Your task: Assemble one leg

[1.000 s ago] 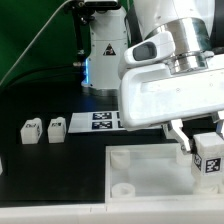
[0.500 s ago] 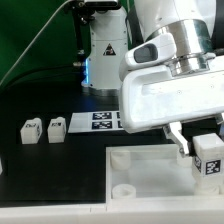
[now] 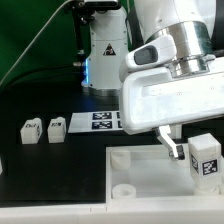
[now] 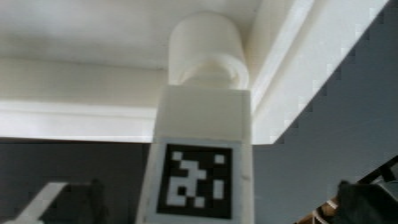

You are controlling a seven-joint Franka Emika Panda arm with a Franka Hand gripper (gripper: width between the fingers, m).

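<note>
A leg (image 3: 206, 160), a small white block with a black-and-white tag, stands upright at the corner of the large white panel (image 3: 140, 165) on the exterior view's right. My gripper (image 3: 197, 148) is around it and open. One finger (image 3: 171, 146) hangs clear of the leg on the exterior view's left; the other is out of sight. In the wrist view the leg (image 4: 201, 150) fills the middle, its far end at the panel's (image 4: 89, 80) corner. My gripper (image 4: 210, 205) shows dark fingertips (image 4: 368, 195) well apart from the leg on both sides.
More loose legs (image 3: 29, 131) (image 3: 56, 128) lie on the black table at the exterior view's left. The marker board (image 3: 100, 120) lies behind the panel. A white robot base (image 3: 103, 50) and a green backdrop stand at the back.
The visible finger has moved away from the leg toward the exterior view's left, so the jaws have opened. The leg has stayed standing at the panel's corner.
</note>
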